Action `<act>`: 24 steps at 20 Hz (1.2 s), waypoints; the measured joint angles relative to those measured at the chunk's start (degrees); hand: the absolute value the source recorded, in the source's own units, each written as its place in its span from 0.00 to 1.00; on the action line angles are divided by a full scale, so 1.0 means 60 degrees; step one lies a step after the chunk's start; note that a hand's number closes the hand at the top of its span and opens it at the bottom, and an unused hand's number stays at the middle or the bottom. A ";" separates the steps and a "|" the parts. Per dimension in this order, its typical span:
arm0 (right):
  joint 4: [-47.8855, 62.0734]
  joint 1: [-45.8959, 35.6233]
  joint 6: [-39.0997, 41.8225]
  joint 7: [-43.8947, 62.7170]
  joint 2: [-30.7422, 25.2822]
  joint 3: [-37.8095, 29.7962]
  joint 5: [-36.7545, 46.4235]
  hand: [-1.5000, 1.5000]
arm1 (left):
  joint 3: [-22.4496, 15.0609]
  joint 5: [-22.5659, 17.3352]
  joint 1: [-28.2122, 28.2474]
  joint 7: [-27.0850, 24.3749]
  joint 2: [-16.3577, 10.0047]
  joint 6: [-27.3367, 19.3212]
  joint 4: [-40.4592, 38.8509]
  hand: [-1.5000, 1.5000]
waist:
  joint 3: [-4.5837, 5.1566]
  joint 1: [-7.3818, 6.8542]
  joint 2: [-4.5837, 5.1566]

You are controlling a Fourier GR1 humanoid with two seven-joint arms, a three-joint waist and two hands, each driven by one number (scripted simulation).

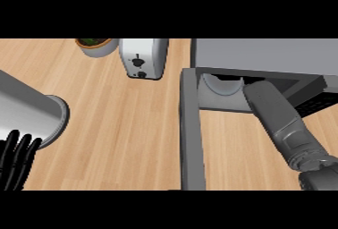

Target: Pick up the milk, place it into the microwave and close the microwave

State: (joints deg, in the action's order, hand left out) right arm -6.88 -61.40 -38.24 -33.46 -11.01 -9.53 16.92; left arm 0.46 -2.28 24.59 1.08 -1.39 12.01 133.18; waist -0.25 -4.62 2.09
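Observation:
The grey microwave [264,53] stands at the back right, and its door [191,134] is swung open toward me. My right forearm [277,116] reaches into the opening. The hand itself is hidden inside, beside the pale round plate [221,85] on the microwave's floor. No milk shows anywhere; whether it is in the hidden hand or in the microwave cannot be told. At the left edge my left hand [16,156] rests with straight black fingers and holds nothing, in front of a thick grey cylinder [33,116].
A silver toaster [142,58] stands at the back centre, just left of the microwave. A potted plant [97,46] sits beside it at the back edge. Bare wooden counter [125,134] lies between the open door and my left hand.

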 measured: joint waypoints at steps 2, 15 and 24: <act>-0.0044 0.0095 0.0003 -0.0191 -0.0118 -0.0082 -0.0051 0.00 | -0.0093 0.0096 -0.0056 0.0002 0.0043 -0.0021 -0.0045 0.00 | -0.0002 0.0026 0.0005; -0.0241 0.0465 0.1928 -0.0920 -0.0537 -0.0773 -0.0721 0.00 | -0.0559 0.0378 0.0417 0.0159 0.0177 -0.0253 0.0383 0.00 | 0.0000 0.0179 -0.0066; -0.0612 0.0834 0.3556 -0.1110 -0.0448 -0.1151 -0.1244 0.00 | -0.0703 0.0255 0.0674 0.0025 0.0187 -0.0275 0.0411 0.00 | 0.0112 0.0232 -0.0190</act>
State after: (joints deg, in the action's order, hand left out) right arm -10.55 -56.40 -16.90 -40.13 -13.70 -16.44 9.46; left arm -3.76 -0.75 28.63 1.22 -0.26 10.36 135.65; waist 0.42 -3.23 0.95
